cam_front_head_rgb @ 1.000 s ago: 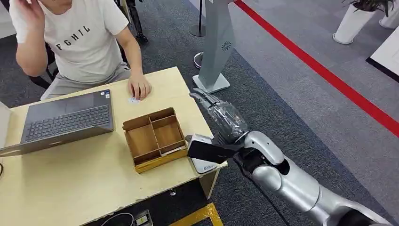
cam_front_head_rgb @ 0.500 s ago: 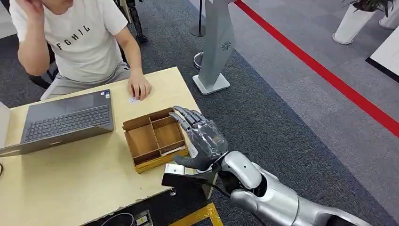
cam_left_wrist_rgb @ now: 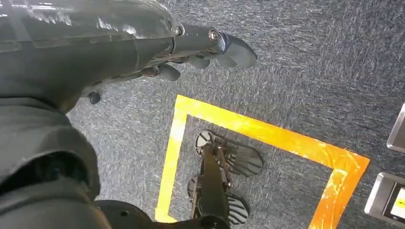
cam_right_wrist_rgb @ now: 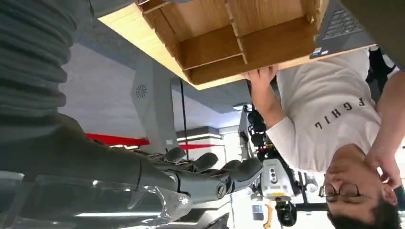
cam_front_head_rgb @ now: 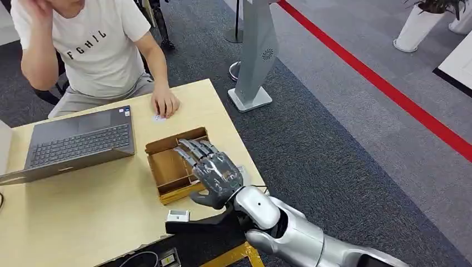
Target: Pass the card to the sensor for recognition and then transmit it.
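The right hand [cam_front_head_rgb: 214, 172] hovers over the wooden tray [cam_front_head_rgb: 167, 161] on the surface [cam_front_head_rgb: 83, 206], fingers spread and holding nothing. The card lies on the table under the seated person's fingertips, beyond the tray. The left hand [cam_left_wrist_rgb: 200, 45] hangs by the floor, fingers loosely apart, empty and farther off.

Our right hand [cam_front_head_rgb: 214, 175] covers the right compartments of the wooden tray [cam_front_head_rgb: 167, 167], so we cannot see whether a card lies there. The laptop [cam_front_head_rgb: 78, 142] is cut off at the left edge. The person's [cam_front_head_rgb: 89, 50] head is cropped at the top.
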